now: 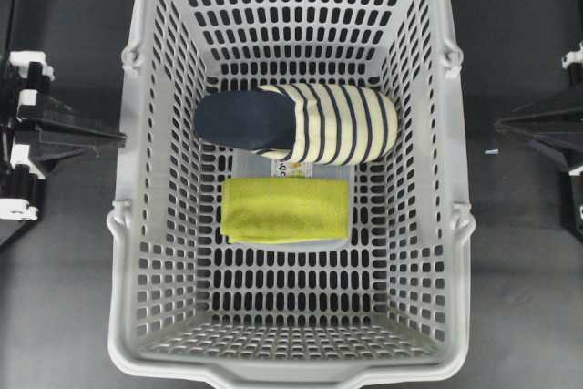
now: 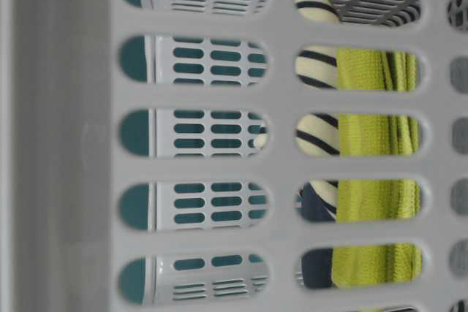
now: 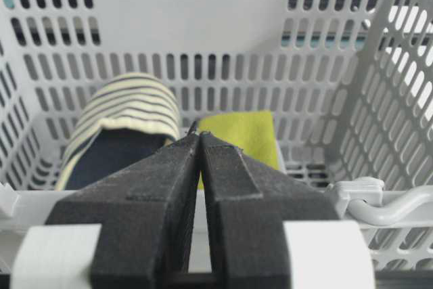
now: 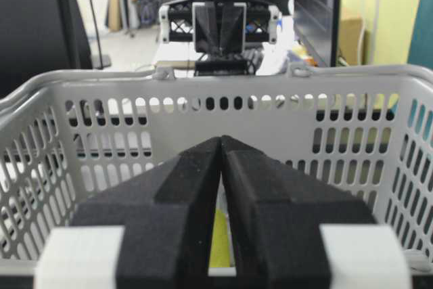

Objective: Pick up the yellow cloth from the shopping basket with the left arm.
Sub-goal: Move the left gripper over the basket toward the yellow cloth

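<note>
The yellow cloth [image 1: 285, 209] lies on a pale, flat package in the light grey shopping basket [image 1: 123, 225], just in front of a cream-and-navy striped slipper [image 1: 296, 122]. My left gripper [image 1: 118, 138] is shut and empty outside the basket's left wall, level with the slipper. In the left wrist view its tips [image 3: 199, 133] point over the rim at the cloth [image 3: 247, 137] and slipper [image 3: 128, 109]. My right gripper [image 1: 499, 123] is shut and empty outside the right wall. In its wrist view the tips [image 4: 221, 140] face the basket [image 4: 203, 82].
The basket fills the middle of the black table [image 1: 519, 271]. Its handle hinges stick out at the sides [image 1: 453, 59]. The table-level view looks through the basket's slots [image 2: 58, 144] at the cloth [image 2: 373, 202] and slipper [image 2: 318, 133]. The left arm [image 4: 220, 28] shows beyond the far rim.
</note>
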You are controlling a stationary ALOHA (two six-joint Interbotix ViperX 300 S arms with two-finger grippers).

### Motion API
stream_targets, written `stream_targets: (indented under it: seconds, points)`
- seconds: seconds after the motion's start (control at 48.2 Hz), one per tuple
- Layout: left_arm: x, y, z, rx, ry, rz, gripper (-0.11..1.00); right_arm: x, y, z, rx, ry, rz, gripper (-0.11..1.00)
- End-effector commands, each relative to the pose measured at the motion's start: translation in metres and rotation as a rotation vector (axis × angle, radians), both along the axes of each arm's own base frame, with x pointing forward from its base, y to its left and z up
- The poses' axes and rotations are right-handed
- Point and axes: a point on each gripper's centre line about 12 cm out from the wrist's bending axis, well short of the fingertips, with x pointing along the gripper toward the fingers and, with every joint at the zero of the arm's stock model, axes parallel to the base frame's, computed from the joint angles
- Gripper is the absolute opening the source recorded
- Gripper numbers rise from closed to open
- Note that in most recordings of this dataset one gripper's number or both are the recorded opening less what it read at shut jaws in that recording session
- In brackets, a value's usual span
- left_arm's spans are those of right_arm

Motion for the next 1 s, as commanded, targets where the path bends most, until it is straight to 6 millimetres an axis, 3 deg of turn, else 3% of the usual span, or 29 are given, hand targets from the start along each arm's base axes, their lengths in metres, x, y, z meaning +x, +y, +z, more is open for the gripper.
stream_targets:
  seconds: [0.0,0.124,0.436,0.705,0.788,0.975]
  points:
    - [0.005,-0.001,0.015,0.007,-0.006,-0.008,0.06,0.003,0.002,0.003,0.014,-0.005,0.012,0.00]
    - [0.014,-0.003,0.027,-0.029,0.042,-0.018,0.01,0.003,0.003,0.001,0.041,0.016,0.014,-0.01]
    - [0.043,-0.015,0.043,-0.023,0.232,-0.058,0.01,0.006,0.002,-0.003,0.177,0.111,0.013,-0.01]
    - [0.083,-0.018,0.054,-0.020,0.396,-0.053,0.01,0.007,0.001,-0.008,0.163,0.179,0.004,0.01]
    - [0.099,-0.020,0.055,-0.016,0.470,-0.049,0.01,0.006,0.001,-0.008,0.144,0.181,0.004,0.11]
    - [0.127,-0.021,0.052,-0.021,0.615,-0.036,0.01,0.007,0.001,-0.008,0.120,0.179,0.005,0.53]
